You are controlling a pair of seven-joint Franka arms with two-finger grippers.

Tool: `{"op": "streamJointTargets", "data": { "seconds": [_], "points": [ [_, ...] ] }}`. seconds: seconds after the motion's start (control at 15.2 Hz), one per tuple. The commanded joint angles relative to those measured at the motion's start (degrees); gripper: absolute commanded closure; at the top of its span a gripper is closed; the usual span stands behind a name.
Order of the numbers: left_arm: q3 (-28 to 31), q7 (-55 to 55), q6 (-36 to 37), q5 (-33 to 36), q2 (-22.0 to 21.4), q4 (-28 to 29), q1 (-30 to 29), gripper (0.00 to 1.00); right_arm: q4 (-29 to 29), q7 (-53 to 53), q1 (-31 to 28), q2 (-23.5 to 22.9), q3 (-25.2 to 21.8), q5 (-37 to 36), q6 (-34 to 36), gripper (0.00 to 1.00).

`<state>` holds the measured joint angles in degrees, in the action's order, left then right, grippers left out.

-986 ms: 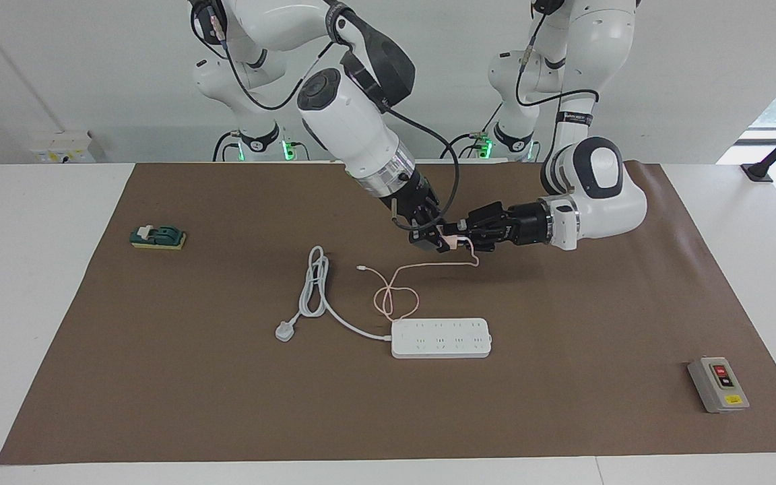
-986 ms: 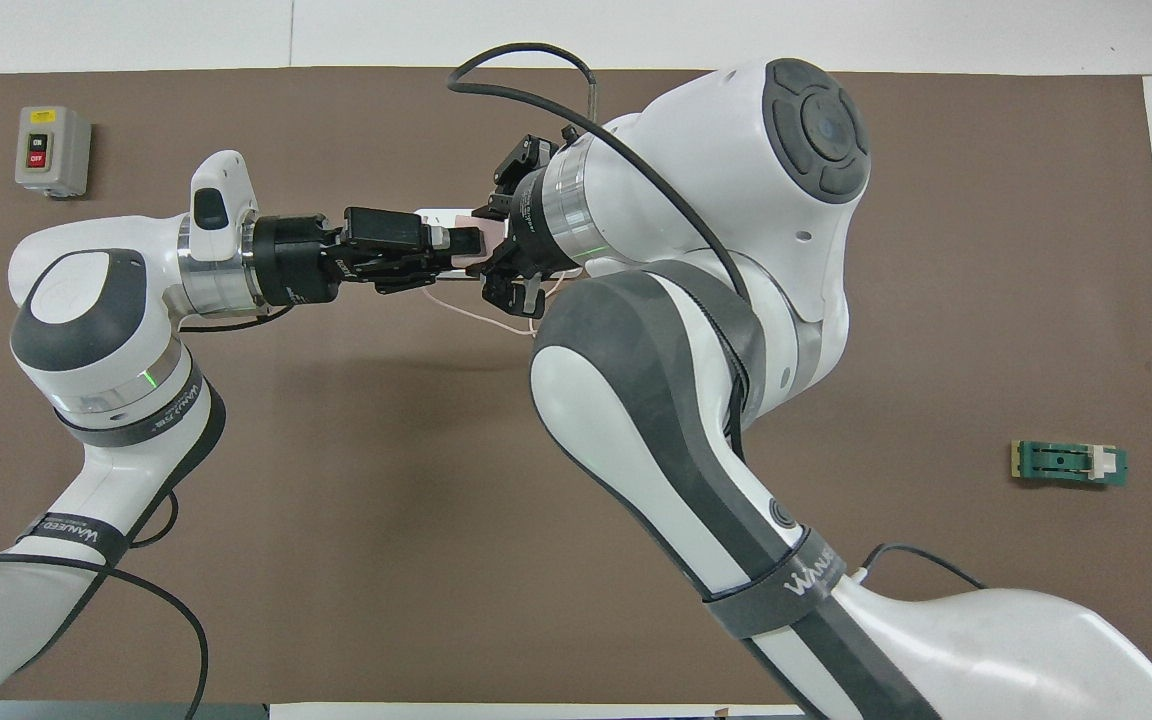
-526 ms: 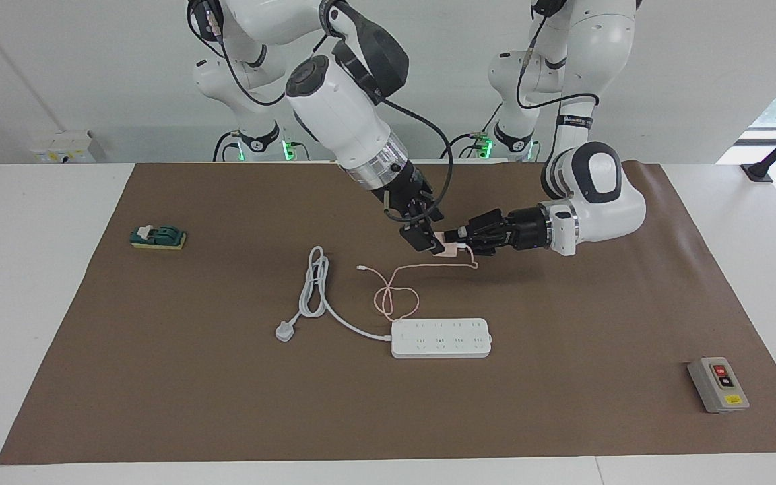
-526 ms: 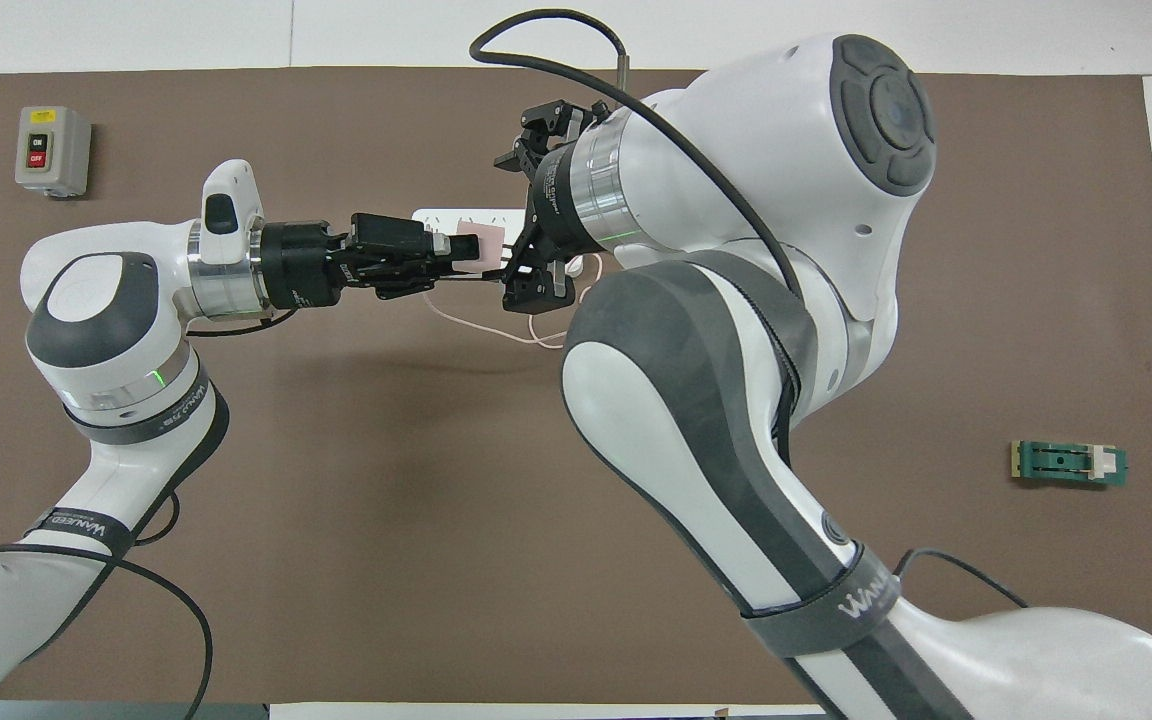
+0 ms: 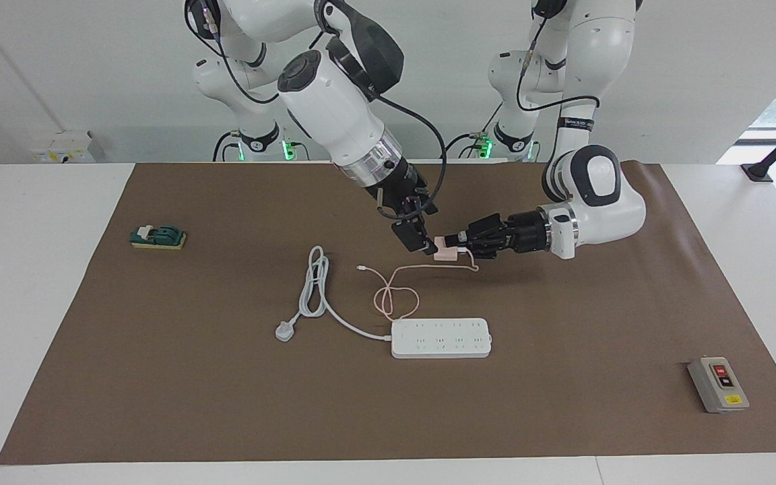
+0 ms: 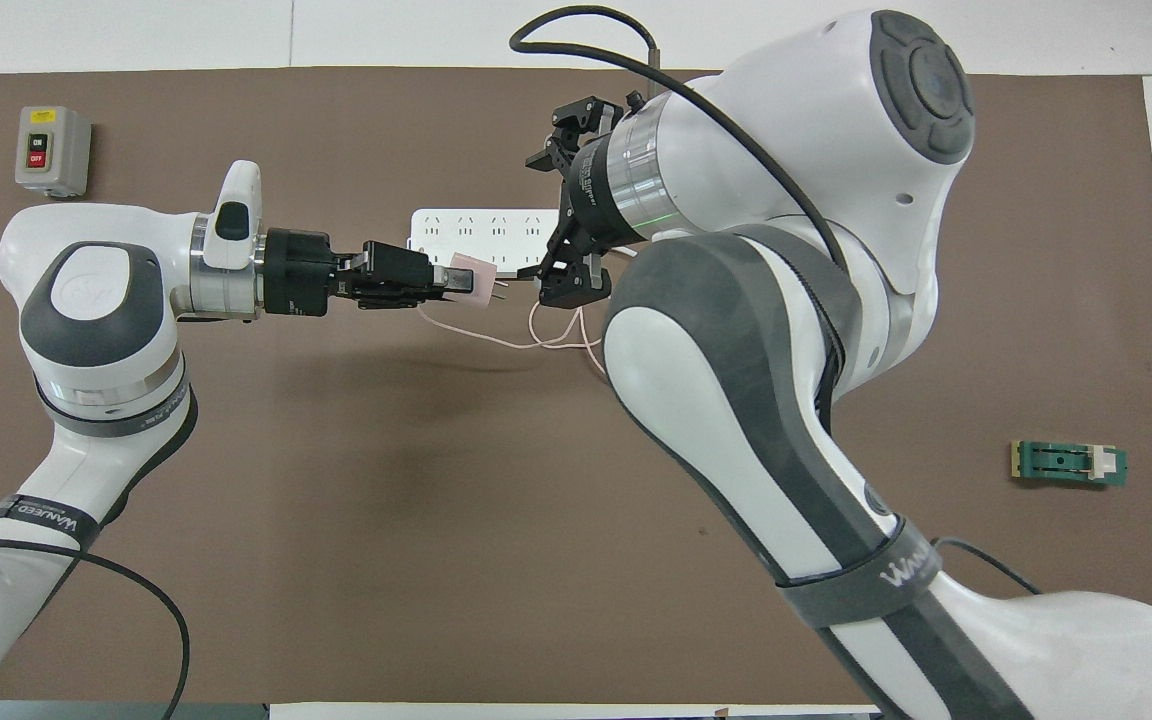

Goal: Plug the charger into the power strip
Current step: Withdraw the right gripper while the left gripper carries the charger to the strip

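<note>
Your left gripper [image 5: 457, 244] pinches the charger [image 5: 444, 253] in the air, prongs pointing sideways toward the right gripper [image 5: 416, 237], which stands spread just beside it, letting go; the power strip [image 5: 440, 337] lies flat below and farther from the robots, long axis across the table; your left forearm is level, so the prongs must turn downward.

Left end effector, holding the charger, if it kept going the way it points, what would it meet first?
Probably the right end effector, open just ahead of the charger that the left end effector holds; depth is hard to judge.
</note>
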<state>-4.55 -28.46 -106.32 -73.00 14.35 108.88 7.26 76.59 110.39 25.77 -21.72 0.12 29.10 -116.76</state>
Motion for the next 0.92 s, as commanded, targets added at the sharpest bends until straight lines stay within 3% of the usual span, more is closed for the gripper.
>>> {"op": "streamJointTargets", "data": {
  "seconds": [0.0, 0.2, 0.59, 0.85],
  "points": [
    [0.5, 0.2, -0.4, 8.3, -0.3, -1.6, 1.2, 1.0, 1.2, -5.8, -3.2, 2.3, 0.2, -0.5, 4.0, 0.0],
    [0.4, 0.2, 1.8, 21.9, 0.5, -5.8, 2.8, 1.0, 1.2, -14.0, -7.6, 4.4, 0.2, -0.6, 9.8, 0.0],
    [0.3, -0.9, 2.5, 38.7, 0.9, -13.7, 5.0, 1.0, 1.5, -29.7, -16.8, 9.4, 0.1, -3.6, 22.2, 0.0],
    [0.3, -14.7, -0.2, 50.2, 1.1, -15.0, 7.2, 1.0, 1.5, -41.8, -20.7, 12.4, 0.1, -9.8, 28.3, 0.0]
  ]
}}
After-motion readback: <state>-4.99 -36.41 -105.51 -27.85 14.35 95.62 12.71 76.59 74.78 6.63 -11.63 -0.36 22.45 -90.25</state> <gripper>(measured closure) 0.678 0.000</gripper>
